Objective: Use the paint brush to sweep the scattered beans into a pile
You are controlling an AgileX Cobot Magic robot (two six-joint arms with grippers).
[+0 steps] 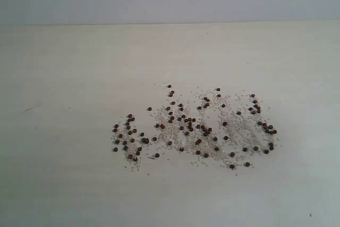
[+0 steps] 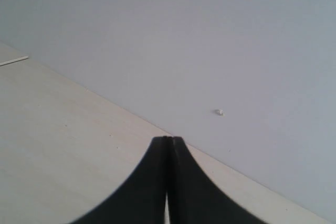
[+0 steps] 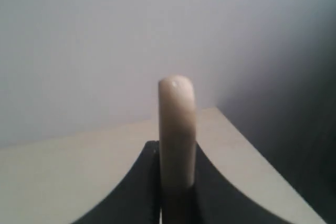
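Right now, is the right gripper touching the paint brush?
Touching: the right wrist view shows the right gripper clamped against both sides of the paint brush handle.

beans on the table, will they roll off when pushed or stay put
Probably roll: the beans look small and round on a smooth flat table, so a quick stroke may scatter them. The fine whitish crumbs among them likely slide rather than roll.

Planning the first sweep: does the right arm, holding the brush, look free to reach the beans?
Probably yes. The beans lie open on the table, nothing beside them, and the right gripper is shut on the brush; its bristles are out of view.
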